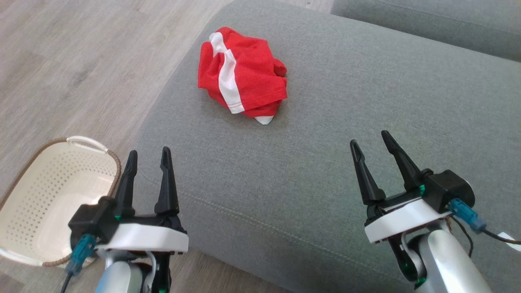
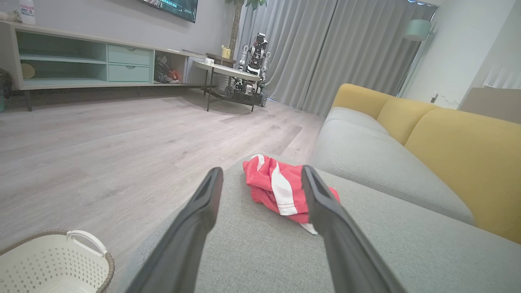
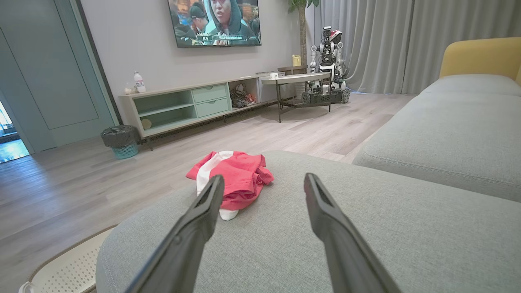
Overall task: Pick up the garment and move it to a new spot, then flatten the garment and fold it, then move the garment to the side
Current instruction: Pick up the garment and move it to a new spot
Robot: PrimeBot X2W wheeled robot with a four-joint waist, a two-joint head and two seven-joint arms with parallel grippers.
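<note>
The garment (image 1: 241,74) is a crumpled red piece of clothing with white stripes, lying in a heap near the far left corner of a grey sofa cushion (image 1: 346,162). It also appears ahead of the fingers as the garment (image 2: 281,191) in the left wrist view and the garment (image 3: 234,177) in the right wrist view. My left gripper (image 1: 148,156) hovers open over the cushion's near left edge, well short of the heap. My right gripper (image 1: 371,140) stands open above the cushion's near right side. Nothing sits between either pair of fingers.
A cream perforated laundry basket (image 1: 49,191) with a woven rim stands on the wooden floor left of the cushion. A second grey cushion (image 1: 427,16) and yellow backrests (image 2: 456,154) lie beyond. Across the room stand a TV cabinet (image 3: 183,106), a side table and another robot (image 3: 327,65).
</note>
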